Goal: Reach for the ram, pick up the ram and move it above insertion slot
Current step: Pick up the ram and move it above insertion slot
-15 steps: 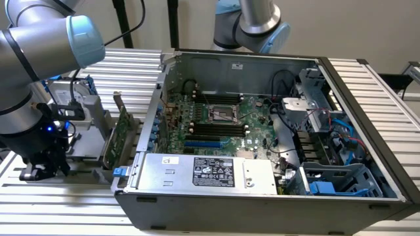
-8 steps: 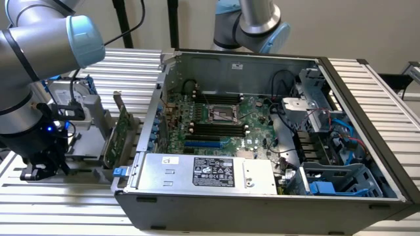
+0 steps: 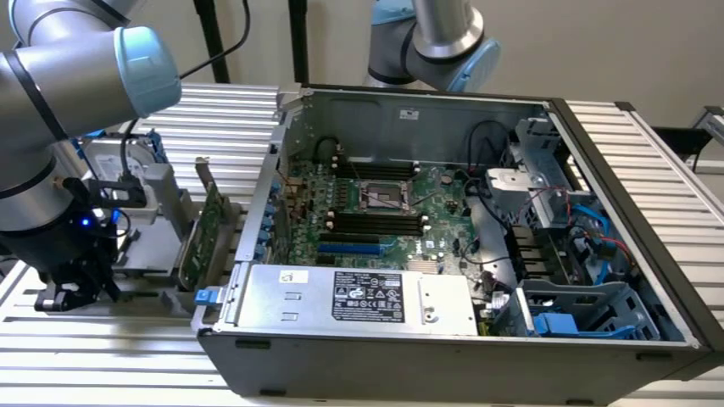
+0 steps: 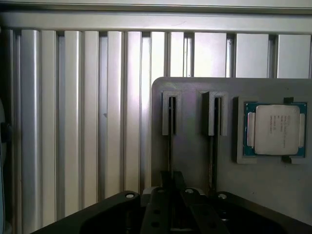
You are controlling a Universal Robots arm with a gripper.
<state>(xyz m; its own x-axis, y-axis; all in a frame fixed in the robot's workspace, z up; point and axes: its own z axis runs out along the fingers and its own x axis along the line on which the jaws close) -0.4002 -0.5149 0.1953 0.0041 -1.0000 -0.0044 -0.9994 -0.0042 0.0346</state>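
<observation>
In the wrist view, two thin sticks stand edge-on in the upright slots of a grey holder [image 4: 192, 156]. I take the stick nearer my gripper for the ram [image 4: 171, 117]; the second stick [image 4: 213, 117] stands parallel beside it. My gripper [image 4: 170, 197] sits right over the near end of the ram's line. In the exterior view my gripper [image 3: 68, 292] hangs low at the exterior view's left, outside the computer case. The black insertion slots [image 3: 374, 222] lie side by side on the motherboard inside the open case, far from my gripper.
A processor chip [image 4: 275, 129] rests in a recess of the holder. A taller green expansion card [image 3: 202, 233] stands between my arm and the case wall [image 3: 271, 170]. A blue slot [image 3: 351, 248], a power supply [image 3: 351, 297] and a second arm [image 3: 436, 42] are also here.
</observation>
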